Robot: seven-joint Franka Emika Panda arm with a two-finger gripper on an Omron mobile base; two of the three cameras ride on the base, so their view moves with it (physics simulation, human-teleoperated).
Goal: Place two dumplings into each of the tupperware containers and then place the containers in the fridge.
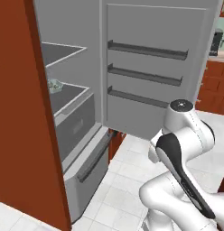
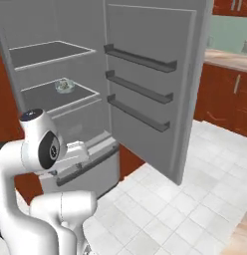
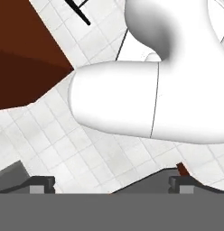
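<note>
Now the fridge (image 1: 86,67) stands open at ten o'clock, one tub (image 2: 64,85) shelved, gripper (image 3: 109,182) spread and empty — fetch the other level.

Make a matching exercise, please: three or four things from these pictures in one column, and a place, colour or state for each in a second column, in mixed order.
Things:
1. fridge door
2. container
3. gripper
4. wood panel

Descriptions:
A. reddish-brown
B. resting on a fridge shelf
C. swung open, with three dark racks
D. open, pointing down at the tiled floor

Right pairs: 1-C, 2-B, 3-D, 4-A
</note>
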